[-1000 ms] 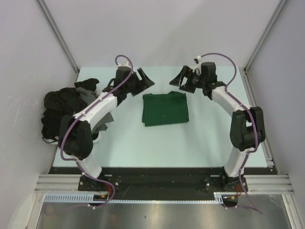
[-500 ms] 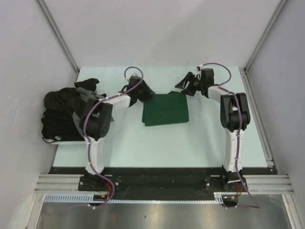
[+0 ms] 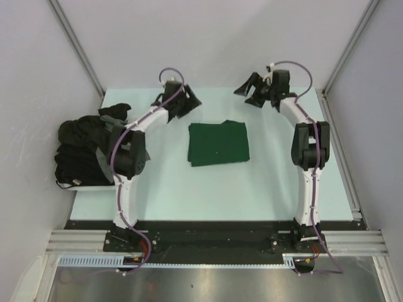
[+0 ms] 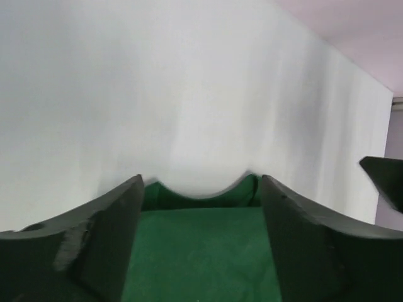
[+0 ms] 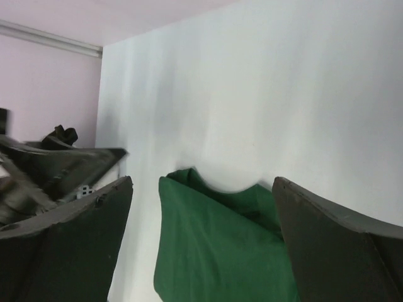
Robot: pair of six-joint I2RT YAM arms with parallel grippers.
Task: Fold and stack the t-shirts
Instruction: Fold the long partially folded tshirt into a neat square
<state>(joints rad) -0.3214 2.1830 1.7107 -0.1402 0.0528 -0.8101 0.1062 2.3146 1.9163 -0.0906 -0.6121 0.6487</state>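
**A:** What is carried by the table [image 3: 189, 189]?

**B:** Two lots of clothing are seen on its pale top. The larger is a loose heap of dark tees [image 3: 79, 150], black and dark grey, bunched at the left edge, with part of it hanging over the side.

**A:** And the green tee [image 3: 218, 143]?

**B:** It is laid flat near the middle of the table, folded into a neat, nearly square shape. It is well apart from the heap, and nothing is stacked on it.

**A:** Where is the left claw [image 3: 186, 100] found?

**B:** It is held beyond the far left corner of the green tee, near it but not touching. In the left wrist view its jaws are spread wide, with nothing gripped. The tee's far edge is framed between them.

**A:** And the right claw [image 3: 249, 88]?

**B:** It is held beyond the far right corner, a little farther from the tee. Its jaws are likewise parted and nothing is held. In the right wrist view a corner of the tee is seen between them, with bare table beyond.
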